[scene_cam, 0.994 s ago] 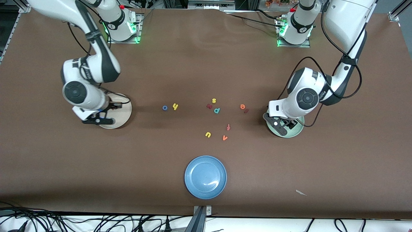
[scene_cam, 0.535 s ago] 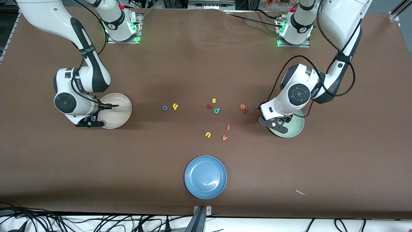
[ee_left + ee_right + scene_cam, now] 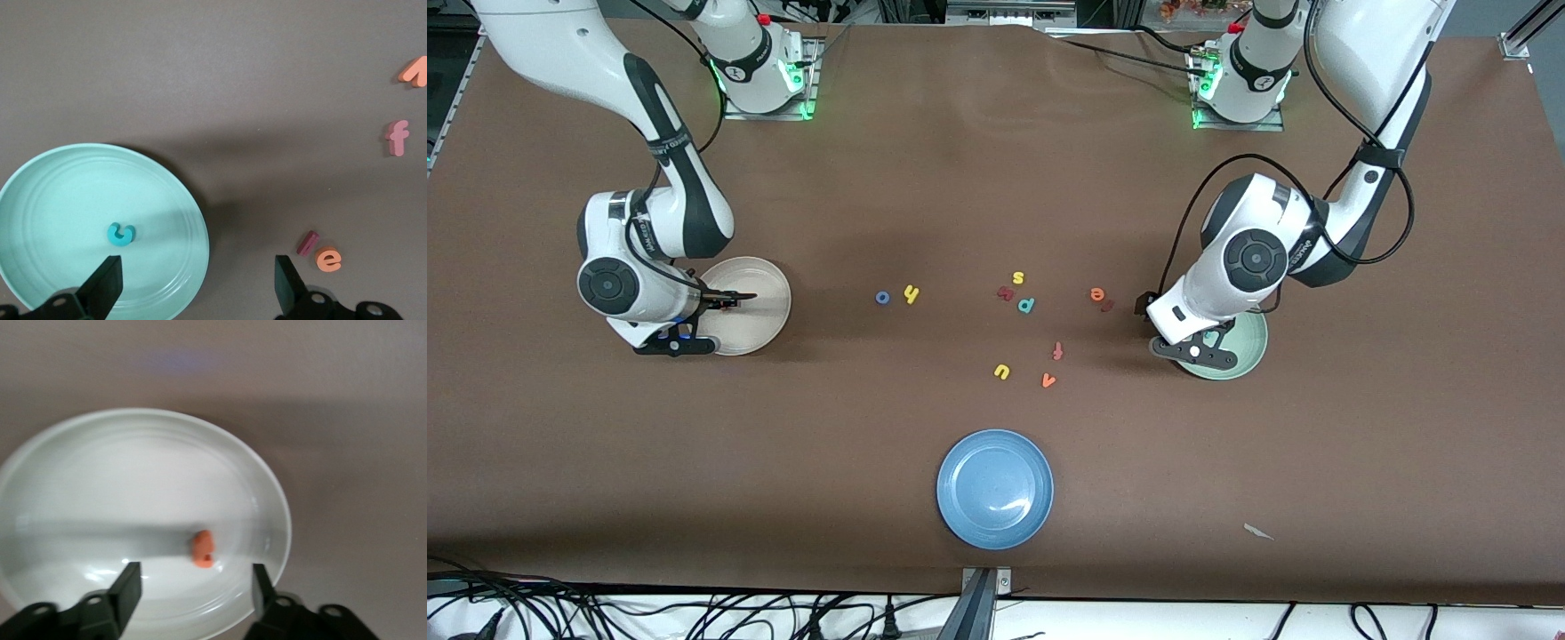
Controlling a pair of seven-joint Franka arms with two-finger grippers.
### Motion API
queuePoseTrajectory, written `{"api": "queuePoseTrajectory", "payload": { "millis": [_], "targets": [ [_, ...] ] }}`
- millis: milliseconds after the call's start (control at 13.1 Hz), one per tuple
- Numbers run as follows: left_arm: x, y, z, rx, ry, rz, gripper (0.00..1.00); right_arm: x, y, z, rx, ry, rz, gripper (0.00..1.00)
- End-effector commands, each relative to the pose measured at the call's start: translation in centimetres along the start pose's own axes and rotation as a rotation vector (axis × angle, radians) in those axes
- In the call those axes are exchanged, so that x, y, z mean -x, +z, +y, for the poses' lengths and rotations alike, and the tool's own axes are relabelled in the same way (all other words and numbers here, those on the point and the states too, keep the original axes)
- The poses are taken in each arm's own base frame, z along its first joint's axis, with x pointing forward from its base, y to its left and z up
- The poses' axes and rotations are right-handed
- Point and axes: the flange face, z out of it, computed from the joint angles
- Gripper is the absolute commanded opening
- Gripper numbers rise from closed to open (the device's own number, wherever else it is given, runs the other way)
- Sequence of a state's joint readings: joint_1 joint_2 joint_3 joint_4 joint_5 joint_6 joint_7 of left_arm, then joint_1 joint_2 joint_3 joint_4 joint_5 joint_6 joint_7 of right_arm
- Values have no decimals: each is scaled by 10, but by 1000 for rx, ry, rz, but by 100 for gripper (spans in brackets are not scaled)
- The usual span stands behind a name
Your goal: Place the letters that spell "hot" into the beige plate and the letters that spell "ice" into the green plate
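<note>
Nearest the front camera: blue plate (image 3: 995, 488), well apart from the rest and nearer than the letter cluster. Next, in that cluster: yellow u (image 3: 1001, 372) and an orange letter (image 3: 1048, 380), then the orange-red f (image 3: 1057, 350) just farther. Farther again, roughly in a row: blue o (image 3: 882, 298) beside yellow h (image 3: 911, 293), toward the right arm's end of the cluster; teal p (image 3: 1026, 305), a maroon curved letter (image 3: 1005, 292) and yellow s (image 3: 1017, 277) at its middle; orange e (image 3: 1097, 294) touching or nearly touching the maroon i (image 3: 1108, 305), toward the left arm's end.

Beige plate (image 3: 769, 311), at the right arm's end: orange t (image 3: 203, 549) lies in it. Right gripper (image 3: 193, 583) over this plate, fingers parted, holding nothing.

Green plate (image 3: 1249, 351), at the left arm's end: teal c (image 3: 121, 233) lies in it. Left gripper (image 3: 197, 287) over its rim on the cluster's side, fingers spread wide, holding nothing.
</note>
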State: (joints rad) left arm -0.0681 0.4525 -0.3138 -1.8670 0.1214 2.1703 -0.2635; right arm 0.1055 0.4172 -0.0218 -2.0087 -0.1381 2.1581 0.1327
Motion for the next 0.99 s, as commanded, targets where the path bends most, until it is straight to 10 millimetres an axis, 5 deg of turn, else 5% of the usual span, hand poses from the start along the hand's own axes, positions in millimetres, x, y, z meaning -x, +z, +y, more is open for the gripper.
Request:
{"api": "queuePoseTrajectory", "payload": {
  "millis": [0,382,612,765,918],
  "targets": [
    [1,-8,1,10,-56,-13,100,10,-45,-53,-37,1,36,99],
    [6,-8,9,-1,-180,-38,100,16,-63,-156,-127,67,101,99],
    [9,-7,22,-5,-242,-41,100,21,-37,-211,-154,99,119,98],
    [15,3,38,-17,-337,-69,100,26,-26,-236,-165,130,126,81],
    [21,16,62,-27,-481,-87,100,25,-11,-249,-183,129,141,77]
  ]
}}
